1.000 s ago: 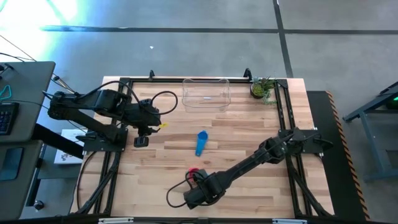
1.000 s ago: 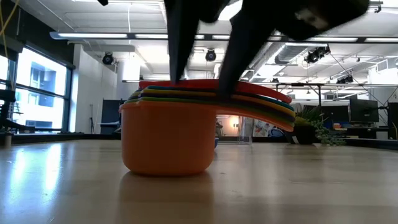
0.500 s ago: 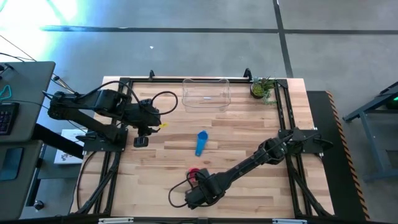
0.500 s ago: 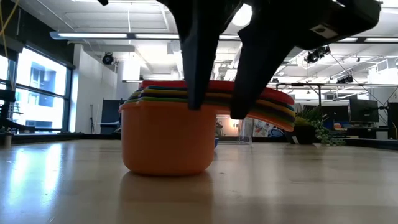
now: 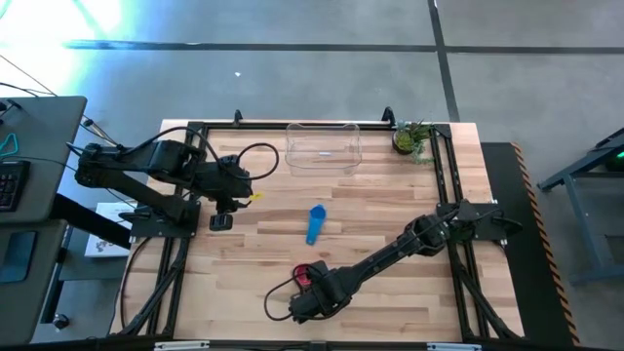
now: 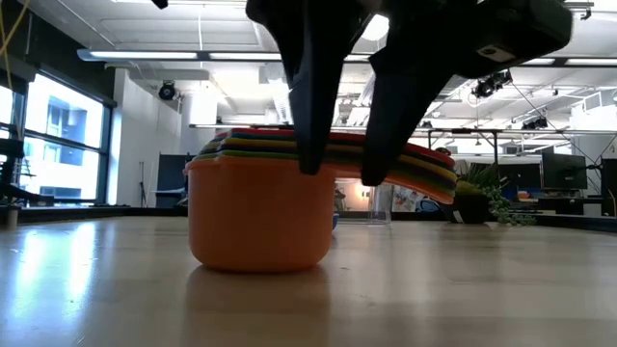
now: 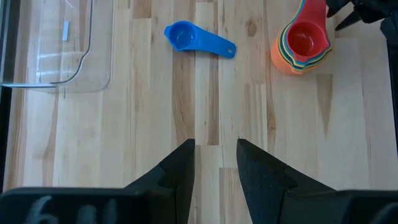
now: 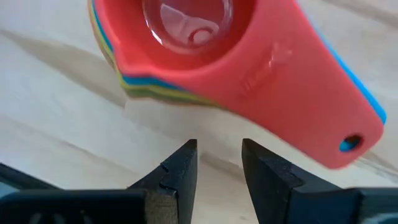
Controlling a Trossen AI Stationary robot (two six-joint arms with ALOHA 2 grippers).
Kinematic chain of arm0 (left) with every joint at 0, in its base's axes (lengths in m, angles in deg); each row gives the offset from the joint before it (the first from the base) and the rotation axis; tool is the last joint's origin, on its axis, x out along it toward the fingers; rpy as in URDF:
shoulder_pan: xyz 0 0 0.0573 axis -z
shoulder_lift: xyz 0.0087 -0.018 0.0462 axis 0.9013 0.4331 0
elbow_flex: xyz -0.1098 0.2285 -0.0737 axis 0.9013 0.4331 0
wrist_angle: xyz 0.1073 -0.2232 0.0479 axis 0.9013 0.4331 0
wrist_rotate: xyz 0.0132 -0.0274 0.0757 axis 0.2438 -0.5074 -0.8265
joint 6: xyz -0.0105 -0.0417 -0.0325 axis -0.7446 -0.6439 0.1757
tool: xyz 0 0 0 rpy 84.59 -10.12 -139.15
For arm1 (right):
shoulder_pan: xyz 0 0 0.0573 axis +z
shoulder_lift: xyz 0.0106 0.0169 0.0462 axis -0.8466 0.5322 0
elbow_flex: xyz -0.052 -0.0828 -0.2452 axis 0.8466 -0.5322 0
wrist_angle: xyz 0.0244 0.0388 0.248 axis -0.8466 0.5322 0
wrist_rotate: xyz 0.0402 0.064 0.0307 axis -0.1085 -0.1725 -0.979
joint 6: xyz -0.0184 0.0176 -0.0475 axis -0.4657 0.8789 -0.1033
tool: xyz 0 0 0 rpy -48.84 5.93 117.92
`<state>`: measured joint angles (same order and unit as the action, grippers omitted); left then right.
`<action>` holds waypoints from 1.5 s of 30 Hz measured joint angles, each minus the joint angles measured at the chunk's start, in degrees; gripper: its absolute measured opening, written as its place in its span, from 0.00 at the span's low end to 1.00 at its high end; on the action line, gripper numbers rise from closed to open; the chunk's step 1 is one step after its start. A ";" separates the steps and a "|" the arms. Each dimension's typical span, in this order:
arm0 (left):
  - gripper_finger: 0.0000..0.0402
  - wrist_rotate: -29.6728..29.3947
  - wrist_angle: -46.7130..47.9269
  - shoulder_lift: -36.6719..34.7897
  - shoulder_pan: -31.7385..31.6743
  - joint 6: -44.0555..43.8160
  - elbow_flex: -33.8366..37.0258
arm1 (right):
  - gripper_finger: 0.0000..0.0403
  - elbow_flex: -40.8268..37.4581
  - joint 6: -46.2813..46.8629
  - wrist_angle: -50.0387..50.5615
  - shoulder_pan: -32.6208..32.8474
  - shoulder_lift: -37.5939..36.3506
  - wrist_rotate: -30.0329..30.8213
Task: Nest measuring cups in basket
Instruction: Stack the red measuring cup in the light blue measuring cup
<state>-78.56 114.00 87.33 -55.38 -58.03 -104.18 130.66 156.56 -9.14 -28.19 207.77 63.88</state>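
My right claw is down over the stack of nested cups near the front edge of the bench. In the low view its two dark fingers hang across the rims and handles of the stack, tips about level with the rim of the orange outer cup. From the right wrist view the fingers stand a narrow gap apart with only bare wood between them, so I've got nothing clamped; the red top cup and its long handle lie just past the fingertips. I can't tell whether a finger touches the stack.

The stack itself: red cup on top, thin coloured rims showing beneath it, all seated in the orange one, handles fanned out to one side. It stands upright on the wood, well apart from the basket.

Moving outward, one blue cup lies alone mid-bench, between the stack and the basket.

The clear basket stands at the far edge of the bench, and I see no cup in it. A small potted plant stands just beside it, toward the right corner.

My left claw waits over the left side of the bench, fingers slightly parted, holding nothing.
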 joint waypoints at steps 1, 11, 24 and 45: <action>0.28 0.00 0.00 0.00 0.00 0.00 0.00 | 0.29 0.00 0.01 -0.01 0.11 0.00 -0.44; 0.28 0.00 -0.04 0.00 0.00 -0.02 0.00 | 0.29 0.13 2.48 1.05 1.31 -2.69 1.68; 0.28 0.15 -0.06 0.00 0.00 -0.04 0.00 | 0.29 -0.07 -1.16 0.00 -0.01 -2.75 1.00; 0.28 0.15 -0.02 0.00 0.00 0.02 0.00 | 0.29 1.42 -2.02 3.26 -0.61 -2.67 2.28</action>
<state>-78.41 113.98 87.33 -55.38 -58.01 -104.18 132.09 154.54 -5.88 -28.81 205.10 66.16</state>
